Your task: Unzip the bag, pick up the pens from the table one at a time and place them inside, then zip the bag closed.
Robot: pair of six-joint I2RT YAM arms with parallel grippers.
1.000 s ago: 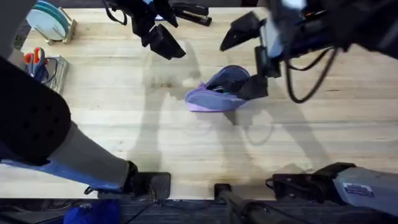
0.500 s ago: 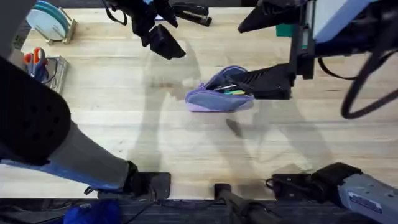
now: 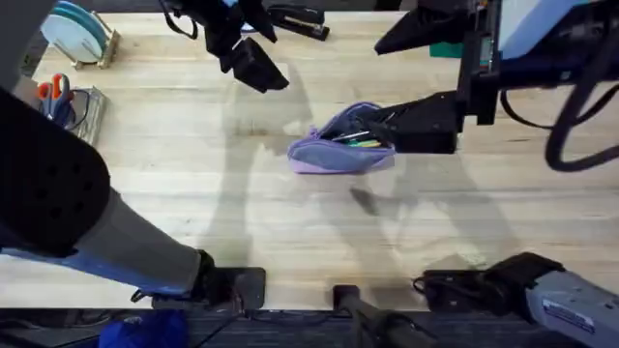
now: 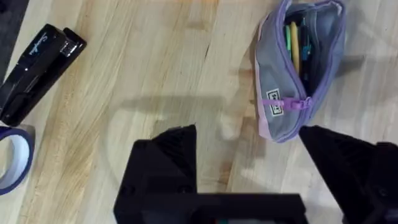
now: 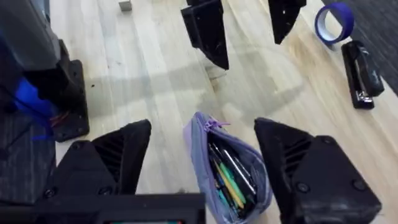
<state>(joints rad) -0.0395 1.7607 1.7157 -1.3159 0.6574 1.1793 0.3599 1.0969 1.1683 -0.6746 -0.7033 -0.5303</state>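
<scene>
Open bag (image 3: 340, 147) mid-table (image 3: 174, 193), both pincers spread and empty.

From the left: left pincer (image 3: 250, 50) raised at about 10 o'clock from the bag, fingers apart, holding nothing. Bag lying unzipped near the table's centre, pens (image 5: 225, 168) visible inside among other coloured ones. Right pincer (image 3: 416, 82) at the bag's 3 o'clock end, fingers wide apart, gripping nothing.
</scene>
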